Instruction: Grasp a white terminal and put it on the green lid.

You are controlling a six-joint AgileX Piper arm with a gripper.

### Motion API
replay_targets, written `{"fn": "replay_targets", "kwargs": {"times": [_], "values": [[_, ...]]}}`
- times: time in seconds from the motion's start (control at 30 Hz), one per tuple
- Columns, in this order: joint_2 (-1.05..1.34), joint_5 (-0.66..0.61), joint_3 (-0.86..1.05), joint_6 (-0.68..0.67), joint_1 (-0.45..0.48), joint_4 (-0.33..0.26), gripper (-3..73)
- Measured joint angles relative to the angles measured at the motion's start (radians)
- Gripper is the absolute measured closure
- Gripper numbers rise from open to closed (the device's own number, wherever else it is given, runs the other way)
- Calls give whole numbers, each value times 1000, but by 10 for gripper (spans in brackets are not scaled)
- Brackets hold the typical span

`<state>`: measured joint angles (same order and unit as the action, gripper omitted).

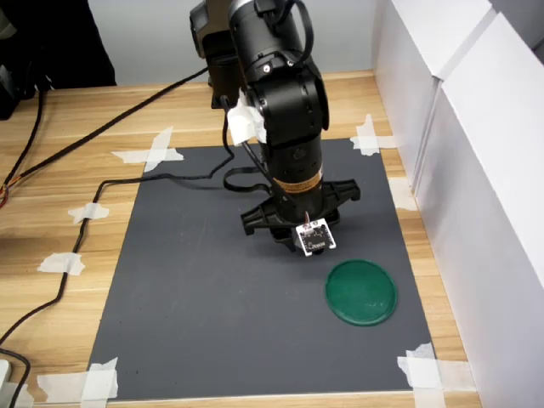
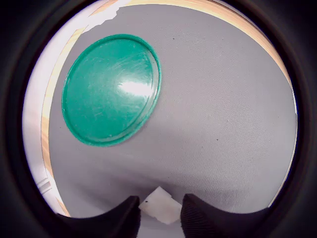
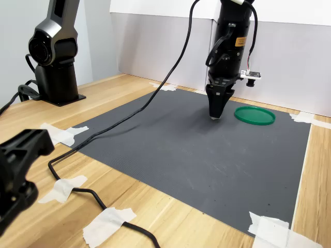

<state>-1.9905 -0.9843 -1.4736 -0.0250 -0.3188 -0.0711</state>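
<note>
The green lid [image 1: 361, 291] [image 3: 254, 114] lies flat on the dark mat, a round disc with a raised rim. In the wrist view the green lid [image 2: 111, 89] sits a short way ahead of the fingers. The white terminal [image 2: 159, 206] is a tiny white block between the two black fingertips. My gripper [image 2: 159, 214] [image 3: 214, 114] points straight down, half open around it, low over the mat just to the second exterior view's left of the lid. I cannot tell whether the piece touches the mat. In the first exterior view the arm's wrist hides the fingers and the terminal.
The dark mat [image 1: 212, 289] is taped to a wooden table at its corners. White boxes [image 1: 476, 170] wall off the first exterior view's right. A black cable [image 1: 76, 255] runs along the mat's left edge. A second arm's base [image 3: 54, 51] stands at the back left of the second exterior view.
</note>
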Motion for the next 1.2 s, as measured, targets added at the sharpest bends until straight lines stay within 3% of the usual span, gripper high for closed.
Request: {"fn": "replay_targets", "kwargs": {"times": [0.3, 0.73, 1.2], "values": [[1, -21, -20, 0, 0, 0, 415], [-54, -118, -345, -60, -22, -24, 415], [-166, -127, -365, -177, -72, -45, 416]]}}
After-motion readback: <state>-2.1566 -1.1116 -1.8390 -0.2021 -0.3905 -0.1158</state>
